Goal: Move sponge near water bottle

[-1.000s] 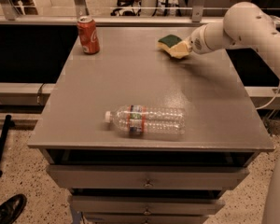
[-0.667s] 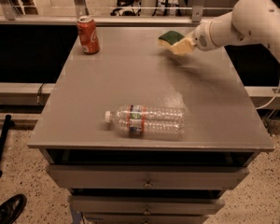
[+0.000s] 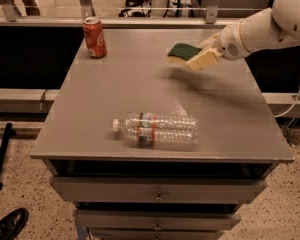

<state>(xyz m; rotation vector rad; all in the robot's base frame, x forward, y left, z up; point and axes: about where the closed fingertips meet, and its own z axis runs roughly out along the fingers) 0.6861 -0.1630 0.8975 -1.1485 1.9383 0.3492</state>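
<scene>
As the grey table (image 3: 105, 109) is taken in first, a flat matte top w/ squared edges is seen over a stack of drawers (image 3: 157, 190) w/ small metal pulls. Next, the white arm (image 3: 270, 26) is seen reaching in from the right rear, smooth and rounded, shell-like. The water bottle (image 3: 157, 130) is laid on its side near the front edge, approx centre: clear ribbed plastic, white cap pointed left, red-and-blue label band round it. The red soda can (image 3: 94, 37) is stood upright at the far left corner, a glossy cyl. The gripper (image 3: 194, 62) is held over the far right part of the top, its cream blocky fingers (image 3: 206, 59) closed on the sponge (image 3: 182, 50). The sponge is gripped at its right end and sticks out left of the fingers. It appears raised off the surface, w/ a blurred shadow cast below. Dark green scouring face is up, pale yellow foam under. It is seen well apart from the bottle, which lies nearer the front.
</scene>
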